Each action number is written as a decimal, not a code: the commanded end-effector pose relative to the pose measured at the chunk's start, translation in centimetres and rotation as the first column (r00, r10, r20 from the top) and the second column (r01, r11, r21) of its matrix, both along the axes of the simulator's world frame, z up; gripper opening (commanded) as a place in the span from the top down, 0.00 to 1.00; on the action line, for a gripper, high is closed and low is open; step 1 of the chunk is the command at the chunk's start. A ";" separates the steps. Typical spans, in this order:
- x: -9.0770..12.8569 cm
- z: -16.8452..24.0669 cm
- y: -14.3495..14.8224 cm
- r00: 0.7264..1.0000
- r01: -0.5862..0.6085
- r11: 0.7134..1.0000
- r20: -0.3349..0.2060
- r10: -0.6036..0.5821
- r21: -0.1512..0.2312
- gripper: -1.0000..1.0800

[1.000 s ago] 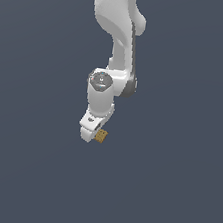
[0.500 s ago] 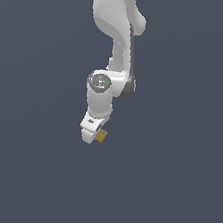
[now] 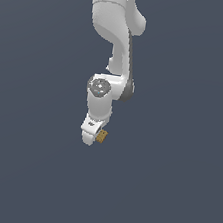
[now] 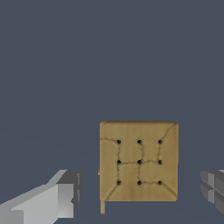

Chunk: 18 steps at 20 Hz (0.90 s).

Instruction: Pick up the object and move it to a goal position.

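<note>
The object (image 4: 139, 161) is a flat tan-brown square with a dotted dark grid. In the wrist view it lies between my two fingers. A grey gap shows on each side, between it and the light finger (image 4: 61, 199) and between it and the dark finger (image 4: 213, 189). My gripper (image 4: 140, 192) is open around it, with neither finger touching. In the exterior view the white gripper (image 3: 95, 138) points down at the end of the arm. The object (image 3: 102, 136) shows there as a small tan spot at the fingertips, near the exterior view's centre.
A plain dark grey surface (image 3: 172, 193) fills both views. The white arm (image 3: 113, 43) comes down from the top of the exterior view. No other objects or edges show.
The arm's lower joint and gripper have sunk slightly. The object stays at the same spot by the fingertips.
</note>
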<state>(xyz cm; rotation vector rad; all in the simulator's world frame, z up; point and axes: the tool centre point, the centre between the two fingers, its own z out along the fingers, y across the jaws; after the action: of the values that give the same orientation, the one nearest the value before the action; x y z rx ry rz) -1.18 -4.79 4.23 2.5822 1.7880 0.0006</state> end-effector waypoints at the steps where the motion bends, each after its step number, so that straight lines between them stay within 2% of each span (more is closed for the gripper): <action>1: -0.1 -1.3 0.0 1.000 -0.002 1.000 -0.001 0.002 0.000 0.04; 9: 0.0 -3.2 0.0 1.000 -0.003 1.000 -0.001 0.003 0.000 0.04; 10: 0.0 -3.2 0.0 1.000 -0.003 1.000 -0.001 0.003 0.000 1.00; 18: 0.0 -3.2 0.0 1.000 -0.003 1.000 -0.001 0.003 0.000 1.00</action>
<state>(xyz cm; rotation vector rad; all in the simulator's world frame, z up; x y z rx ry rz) -1.13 -4.83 1.16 2.5798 1.7907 0.0008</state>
